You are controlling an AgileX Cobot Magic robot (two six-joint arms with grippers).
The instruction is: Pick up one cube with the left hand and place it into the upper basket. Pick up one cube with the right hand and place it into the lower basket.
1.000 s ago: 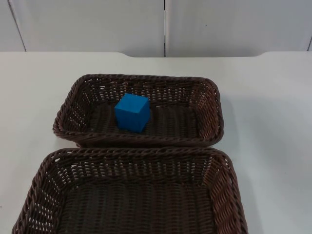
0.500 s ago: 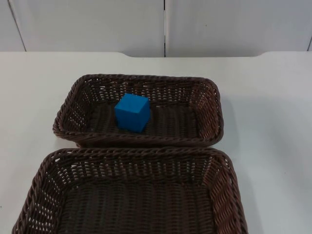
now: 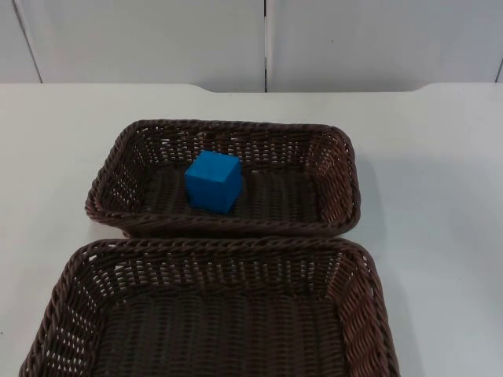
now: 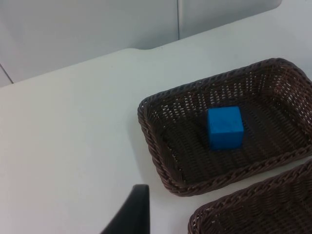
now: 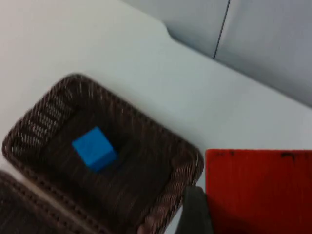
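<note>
**Blue cube home, red cube waiting to go into the lower basket**

Upper centre of the top view: upper basket on the white table, with the blue cube resting on its woven floor, left of middle and apart from the walls; left-hand half of the task judged done. Bottom of that frame: lower basket, just beside the upper one, rims nearly touching, floor bare as far as seen.

From the left wrist: left gripper over bare table, well apart from the upper basket's near corner; spread open; apparently waiting.

From the right wrist: right gripper above the table beyond the upper basket's end, with a red cube close against the black fingertip; judged to be pinching it, though the far side of the grip is hidden.

Step in hand, by that reading: carry the red cube to the lower basket. To do it well: keep the pinch firm through the traverse; pass high enough to clear both wicker rims; cross around the upper basket, not over the blue cube; aim for the middle of the lower basket's floor, away from the sloping walls; descend close to the weave before releasing, so no bounce or roll; lift straight up afterwards to avoid snagging the rim.
</note>
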